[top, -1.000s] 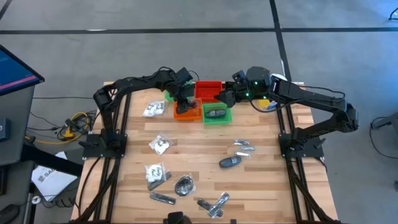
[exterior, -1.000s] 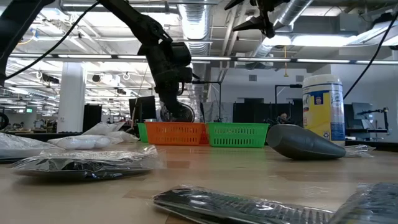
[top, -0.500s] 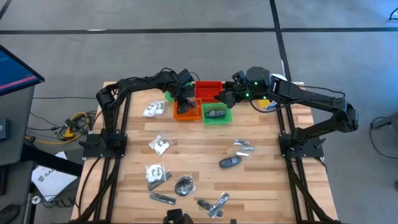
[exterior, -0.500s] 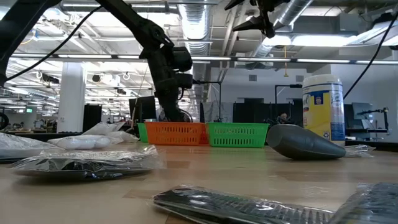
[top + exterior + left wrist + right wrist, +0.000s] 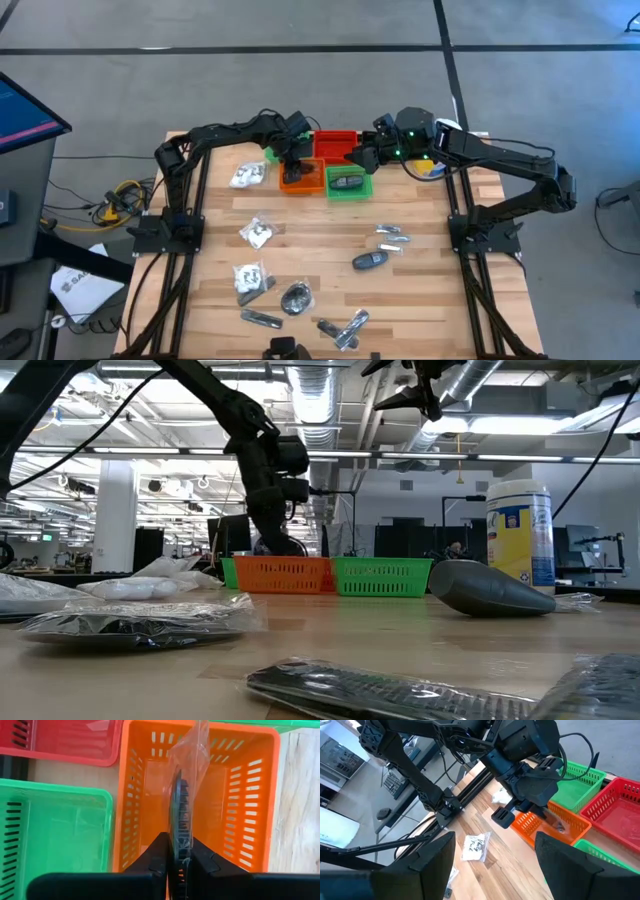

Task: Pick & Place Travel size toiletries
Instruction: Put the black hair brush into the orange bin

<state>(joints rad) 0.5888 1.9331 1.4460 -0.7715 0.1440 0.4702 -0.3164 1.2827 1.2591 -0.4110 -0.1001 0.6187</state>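
Item: black round comb-toothed piece in a clear plastic sleeve [image 5: 179, 810] — held edge-on by the left gripper [image 5: 178, 851], jaws closed narrow on its lower rim, hanging over the orange slotted plastic basket [image 5: 252, 795]. Likely light; the disc looks stiff, the sleeve slippery and loose, so a pinch through the film onto the hard rim seems safest. Right gripper [image 5: 357, 155] — jaws wide, empty, hovering by the green slotted basket [image 5: 349, 184]. More packets lie on the wooden table [image 5: 420, 290].

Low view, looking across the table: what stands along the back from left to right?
Clear packets with white contents → orange tray → green tray → dark grey oval → white canister.
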